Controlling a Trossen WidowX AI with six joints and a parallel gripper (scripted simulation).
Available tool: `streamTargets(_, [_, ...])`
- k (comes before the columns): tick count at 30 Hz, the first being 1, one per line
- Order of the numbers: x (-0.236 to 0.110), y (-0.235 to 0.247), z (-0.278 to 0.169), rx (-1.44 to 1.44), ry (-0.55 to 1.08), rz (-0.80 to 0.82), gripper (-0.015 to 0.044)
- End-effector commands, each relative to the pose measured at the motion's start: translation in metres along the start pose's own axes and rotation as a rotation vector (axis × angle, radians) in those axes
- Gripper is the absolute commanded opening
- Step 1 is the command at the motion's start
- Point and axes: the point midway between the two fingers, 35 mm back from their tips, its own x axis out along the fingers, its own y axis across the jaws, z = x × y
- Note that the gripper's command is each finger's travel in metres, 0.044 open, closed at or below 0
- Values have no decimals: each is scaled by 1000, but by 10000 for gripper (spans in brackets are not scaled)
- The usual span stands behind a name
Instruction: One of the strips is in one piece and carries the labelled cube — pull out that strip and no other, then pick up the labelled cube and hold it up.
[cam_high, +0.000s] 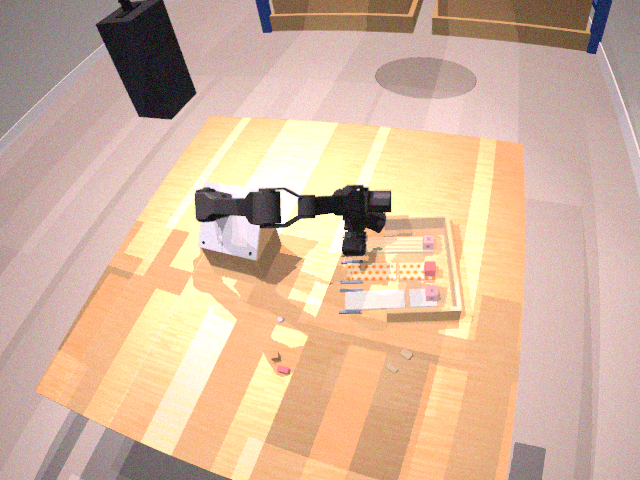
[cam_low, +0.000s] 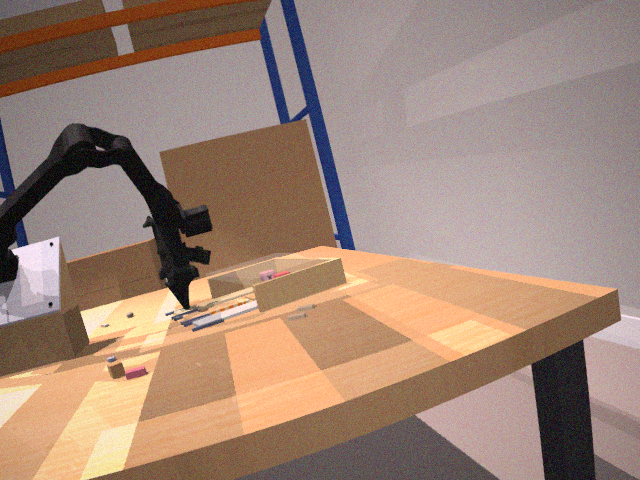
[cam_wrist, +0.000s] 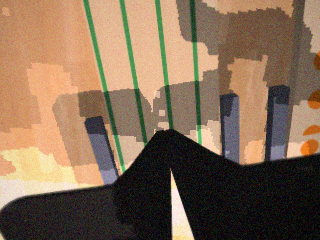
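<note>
Fingers on the gripper (cam_wrist: 170, 131) are clenched tight with nothing between them, the two tips meeting in a single point. That point hangs just over the near end of the green-lined strip (cam_high: 408, 242), probably so the closed tip can press down on the strip and drag it toward the arm rather than pinch it.

From the gripper outward, three strips lie side by side, running into an open wooden tray (cam_high: 457, 268). The green-lined one is nearest the gripper and looks whole along its length. Next to it is the orange-dotted strip (cam_high: 385, 271), which shows a break partway along. Farthest from the gripper is the grey strip (cam_high: 374, 298), also split into two pieces with a gap.

Each strip carries one pink cube at its tray end, so three cubes in all: the cube (cam_high: 428, 241) on the green-lined strip, the middle cube (cam_high: 430, 267), and the far cube (cam_high: 432, 293). Which carries a label is too small to read, but the unbroken strip points to the first.

Short blue bars (cam_wrist: 101, 147) flank the strip ends near the gripper; six or so, seemingly guides keeping each strip in its lane. Outside the tray, several small scraps lie scattered on the table (cam_high: 155, 335).
</note>
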Motion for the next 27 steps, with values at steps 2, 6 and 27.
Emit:
streamTargets(2, [1, -1, -1, -5, 1, -6, 0])
streamTargets(6, [1, -1, -1, -5, 1, -6, 0])
streamTargets(27, [3, -1, -1, -5, 1, -6, 0])
